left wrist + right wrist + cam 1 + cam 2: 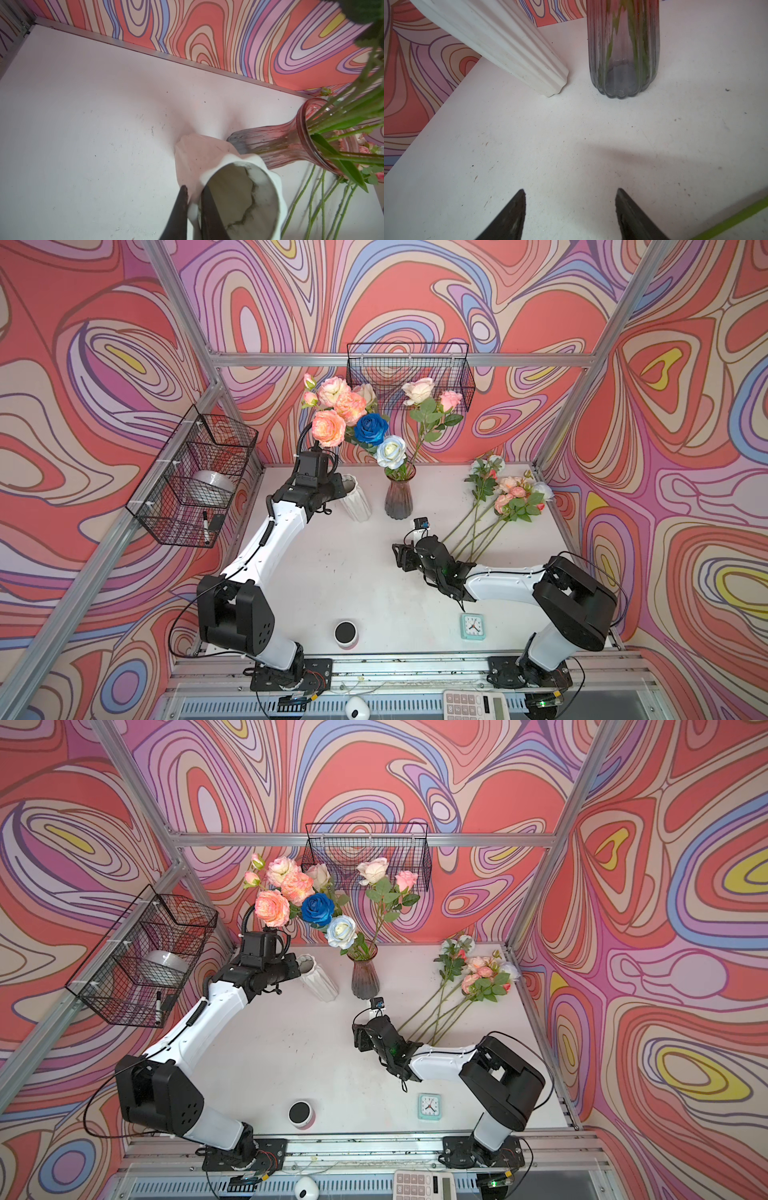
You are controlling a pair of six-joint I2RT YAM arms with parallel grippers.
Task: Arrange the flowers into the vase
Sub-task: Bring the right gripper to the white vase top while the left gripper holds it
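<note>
While your left gripper (pixel 194 189) clamps the rim of the tilted white vase (pixel 357 499), the loose flowers (pixel 517 506) lie right of your right gripper (pixel 570 191) — jaws apart — stem ends toward it, heads away

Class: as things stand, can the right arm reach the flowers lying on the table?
Probably yes: the right gripper is open and empty, and the loose flowers lie just beside it, nothing between.

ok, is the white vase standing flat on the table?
No, the white vase leans, with only one edge of its base on the table.
</note>
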